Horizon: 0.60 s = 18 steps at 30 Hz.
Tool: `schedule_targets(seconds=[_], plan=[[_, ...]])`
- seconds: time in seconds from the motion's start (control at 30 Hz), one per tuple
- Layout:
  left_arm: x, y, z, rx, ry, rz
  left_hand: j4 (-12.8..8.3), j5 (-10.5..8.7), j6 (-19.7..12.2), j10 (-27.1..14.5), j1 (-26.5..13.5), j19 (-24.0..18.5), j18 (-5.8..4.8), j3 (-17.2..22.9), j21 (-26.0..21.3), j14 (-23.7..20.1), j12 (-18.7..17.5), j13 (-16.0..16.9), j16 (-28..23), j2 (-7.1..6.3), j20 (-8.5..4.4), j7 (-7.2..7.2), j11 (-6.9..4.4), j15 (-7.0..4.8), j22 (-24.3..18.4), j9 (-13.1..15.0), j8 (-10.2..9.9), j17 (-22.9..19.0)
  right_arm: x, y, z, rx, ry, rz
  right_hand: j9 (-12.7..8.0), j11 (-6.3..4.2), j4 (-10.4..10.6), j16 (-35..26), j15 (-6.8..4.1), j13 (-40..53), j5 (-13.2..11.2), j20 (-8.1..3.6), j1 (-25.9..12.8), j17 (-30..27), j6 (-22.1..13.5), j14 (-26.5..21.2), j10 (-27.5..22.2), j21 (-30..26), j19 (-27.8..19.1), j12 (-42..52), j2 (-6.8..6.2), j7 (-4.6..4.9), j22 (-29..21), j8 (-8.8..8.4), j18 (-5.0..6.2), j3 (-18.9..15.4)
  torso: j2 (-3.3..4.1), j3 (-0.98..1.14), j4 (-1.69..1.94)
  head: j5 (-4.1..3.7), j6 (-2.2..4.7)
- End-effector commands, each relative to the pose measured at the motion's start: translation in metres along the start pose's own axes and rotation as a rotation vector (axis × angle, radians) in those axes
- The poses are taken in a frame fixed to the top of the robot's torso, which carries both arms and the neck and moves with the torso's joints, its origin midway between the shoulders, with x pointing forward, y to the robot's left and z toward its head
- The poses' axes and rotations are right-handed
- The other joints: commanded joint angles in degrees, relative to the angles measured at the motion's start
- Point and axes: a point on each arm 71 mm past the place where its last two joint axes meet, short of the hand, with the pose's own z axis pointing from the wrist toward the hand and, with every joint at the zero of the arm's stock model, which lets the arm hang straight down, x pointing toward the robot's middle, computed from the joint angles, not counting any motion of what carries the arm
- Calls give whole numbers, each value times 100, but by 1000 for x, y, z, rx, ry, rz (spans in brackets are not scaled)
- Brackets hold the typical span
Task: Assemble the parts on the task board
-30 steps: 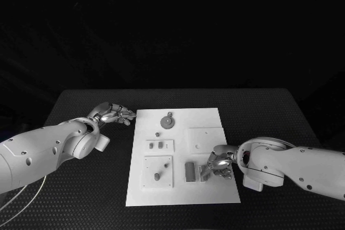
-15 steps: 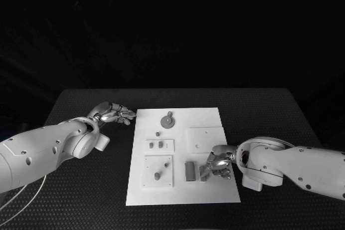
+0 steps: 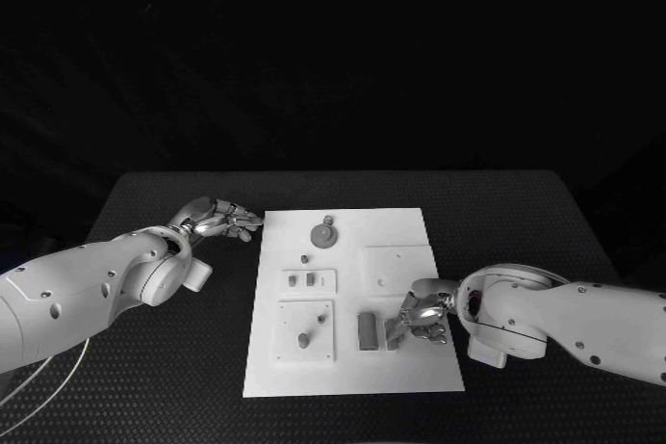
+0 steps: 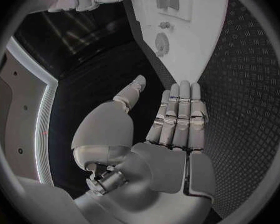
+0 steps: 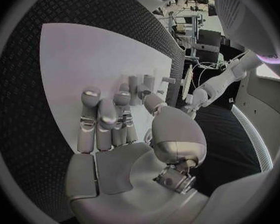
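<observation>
While the right hand has been shifted only slightly over the last second, its fingers are curled down at a grey part on the task board; a grip cannot be confirmed. The left hand is kept loosely spread, empty, beside the board.

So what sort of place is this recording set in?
Probably a robotics lab bench: a black textured table carrying a white rectangular task board with small grey parts, and equipment racks with cables behind.
</observation>
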Motion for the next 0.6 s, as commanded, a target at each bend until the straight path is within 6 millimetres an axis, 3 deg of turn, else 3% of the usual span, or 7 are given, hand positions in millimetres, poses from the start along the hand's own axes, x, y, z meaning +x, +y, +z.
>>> schedule_targets(seconds=[0.03,0.4,0.5,0.6], plan=[[2,-1,0,7,13,-8,14,-20,-39,-11,-66,-16,-19,30,26,26,-13,-6,-36,-7,13,0,24,8,-9,-9,31,6,0,1,0,-9,-4,-8,-9,-33,9,-19,-34,-8,-30,-20,-31,-4,3,16,10,-23,15,-10,7,34,59,-35,92,30,3,3,-2,0,-2],[2,-1,0,7,14,-8,13,-20,-40,-11,-67,-16,-19,30,26,26,-14,-7,-40,-8,14,1,25,8,-9,-10,31,11,1,1,0,-11,7,-14,-16,-29,12,-42,-31,-12,-36,-23,-82,-32,-5,-3,0,-40,16,-14,-66,39,58,-46,92,57,1,0,-1,-1,0],[2,-1,0,6,14,-8,13,-20,-41,-11,-67,-17,-19,31,26,26,-13,-7,-41,-8,13,1,25,8,-9,-10,31,12,0,1,0,-12,-2,-9,-23,-24,106,-54,-28,-16,-35,-24,-188,-43,-10,-9,-5,-57,26,-17,-190,41,55,-55,92,85,1,0,-1,-1,0],[1,-1,0,6,13,-8,13,-20,-41,-12,-67,-17,-19,31,26,27,-14,-7,-41,-8,14,1,25,8,-9,-10,31,13,0,1,0,-13,-8,-6,-26,-27,315,-55,-32,-19,-33,-36,-319,-40,-9,-3,-6,-78,42,-15,-404,39,52,-61,92,162,0,0,1,-4,-2]])
